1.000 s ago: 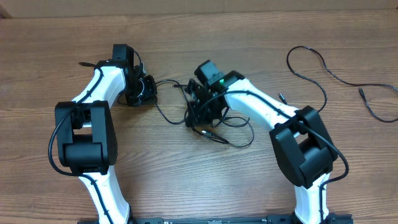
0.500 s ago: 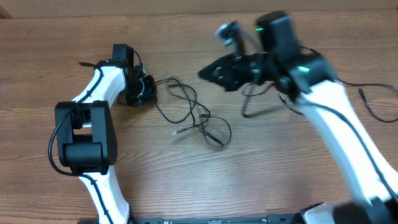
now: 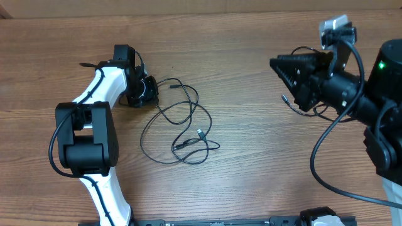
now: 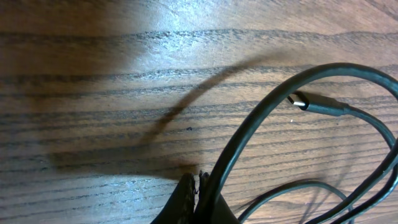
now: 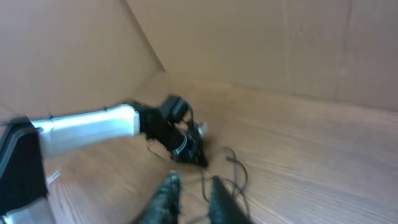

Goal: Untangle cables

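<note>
— Where are the cables (image 3: 179,129)?
— In loose loops on the counter (image 3: 251,163) beside the left arm (image 3: 103,85). The left jaws pinch one strand. The right jaws, raised well away from that arm, are slightly parted and empty.

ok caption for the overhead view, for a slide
Left gripper pinches the looped cable; right gripper hangs open over the right of the table.

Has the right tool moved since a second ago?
Yes. The right tool has left the cables beside the unmoved left tool and swung toward the table's right edge.
</note>
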Tool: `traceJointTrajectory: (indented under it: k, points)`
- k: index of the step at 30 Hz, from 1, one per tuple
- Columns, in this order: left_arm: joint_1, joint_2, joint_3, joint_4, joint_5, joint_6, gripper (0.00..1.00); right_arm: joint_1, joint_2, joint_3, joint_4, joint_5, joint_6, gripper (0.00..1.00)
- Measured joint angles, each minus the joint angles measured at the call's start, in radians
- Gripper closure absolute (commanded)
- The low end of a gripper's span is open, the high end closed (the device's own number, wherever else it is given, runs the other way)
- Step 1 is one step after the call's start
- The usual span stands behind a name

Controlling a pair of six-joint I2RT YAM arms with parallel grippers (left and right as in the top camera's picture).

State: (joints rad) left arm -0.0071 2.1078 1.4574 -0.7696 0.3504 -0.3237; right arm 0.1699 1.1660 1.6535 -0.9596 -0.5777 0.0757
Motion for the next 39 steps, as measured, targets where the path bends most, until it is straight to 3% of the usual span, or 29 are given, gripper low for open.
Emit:
traceJointTrajectory:
  k: [3,7,13,24,36,39]
  points:
    - [0.000,0.000,0.000,0.000,0.000,0.000,0.95,0.000,0.025,0.000,-0.046,0.010,0.002,0.60]
    - [0.000,0.000,0.000,0.000,-0.011,0.000,0.89,0.011,0.110,-0.001,-0.105,0.000,0.002,0.59]
    - [0.000,0.000,0.000,0.000,-0.034,-0.001,0.88,0.124,0.311,-0.005,-0.145,-0.010,0.003,0.58]
    - [0.000,0.000,0.000,0.000,-0.041,-0.004,0.86,0.410,0.673,-0.007,-0.017,-0.020,0.003,0.53]
    - [0.000,0.000,0.000,0.000,-0.043,-0.008,0.85,0.630,0.871,-0.008,0.061,0.035,-0.003,0.42]
    - [0.000,0.000,0.000,0.000,-0.045,-0.008,0.84,0.690,0.895,-0.008,0.046,0.074,-0.081,0.41]
